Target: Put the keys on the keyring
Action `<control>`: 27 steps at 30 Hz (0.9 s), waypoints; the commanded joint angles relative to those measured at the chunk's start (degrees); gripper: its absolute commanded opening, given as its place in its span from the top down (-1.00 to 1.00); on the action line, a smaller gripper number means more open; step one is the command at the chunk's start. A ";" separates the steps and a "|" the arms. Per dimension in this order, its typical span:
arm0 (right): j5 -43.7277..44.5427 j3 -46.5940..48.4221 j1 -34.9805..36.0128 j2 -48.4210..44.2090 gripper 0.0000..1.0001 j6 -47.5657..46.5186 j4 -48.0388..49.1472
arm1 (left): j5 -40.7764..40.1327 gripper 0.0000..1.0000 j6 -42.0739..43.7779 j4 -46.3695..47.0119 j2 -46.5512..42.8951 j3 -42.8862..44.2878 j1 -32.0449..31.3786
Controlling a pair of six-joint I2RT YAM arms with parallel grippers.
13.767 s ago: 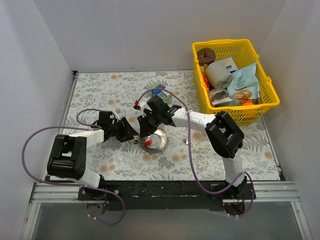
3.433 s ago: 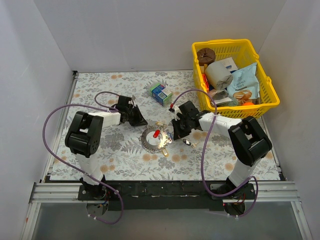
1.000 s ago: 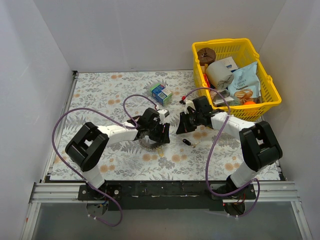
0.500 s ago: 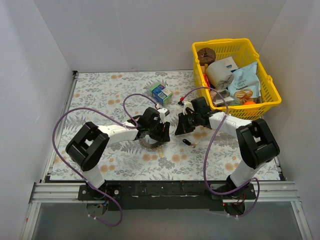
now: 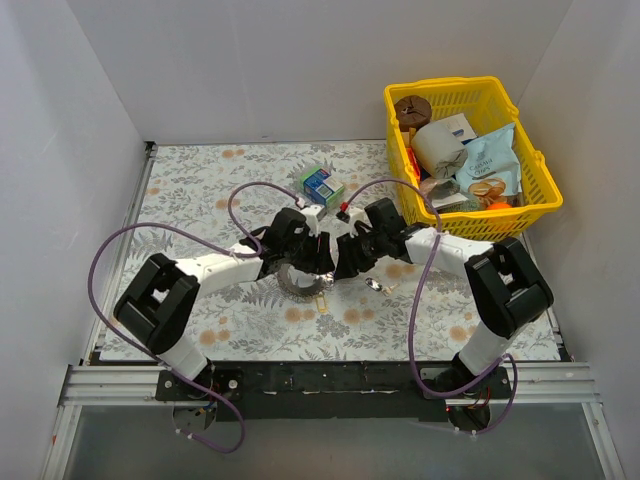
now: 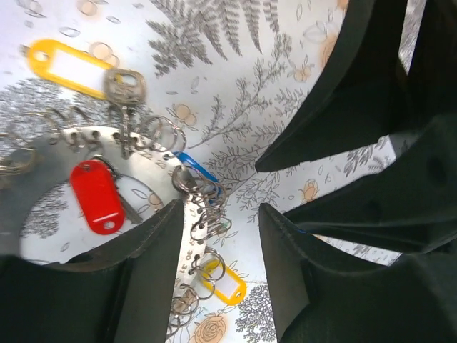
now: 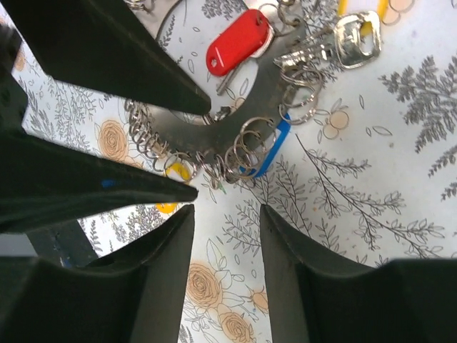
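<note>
Hovering both hands over the flat, wide-banded grey metal keyring (image 7: 221, 123), which lies on the fern-printed table (image 5: 200, 180) between the two arms.

Left hand (image 6: 221, 214): fingers part-way apart, nothing clamped. The ring's outer edge and a few of its small wire loops (image 6: 205, 227) lie in the gap below.

Right hand (image 7: 227, 214): fingers likewise apart, only bare table print between them, just beside the ring's rim.

The small metal keys with coloured plastic tags sit around the band: red tag (image 7: 239, 39) over the central hole, blue tag (image 7: 271, 146) at the rim, a plain silver key (image 7: 355, 39) and a yellow tag (image 6: 68, 63) just outside it. We cannot tell which are threaded and which merely rest there.

Handling, our judgement:
- The ring looks stiff, thin and flat to the table, probably slick, so it will be awkward to get a finger under. We would pinch it across the band's edge, clear of the loops.
- The keys look light and likely to skid or twist. We would grip one by the tag's flat faces, not by the blade.
- The loops look springy and may snag.
</note>
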 commanded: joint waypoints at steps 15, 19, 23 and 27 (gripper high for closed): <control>5.32 4.50 3.51 5.24 0.05 -3.46 -0.03 | 16.34 0.15 -8.83 10.54 -10.51 -8.84 12.94; 4.27 3.79 3.59 5.94 0.12 -3.29 1.02 | 16.96 0.15 -8.92 11.24 -10.24 -9.27 12.94; 3.21 3.88 3.59 7.35 0.30 -2.67 1.64 | 16.96 0.14 -9.09 11.60 -10.07 -9.54 12.94; 2.51 3.70 3.59 8.14 0.44 -1.71 2.43 | 16.87 0.14 -9.00 11.60 -9.80 -9.63 12.94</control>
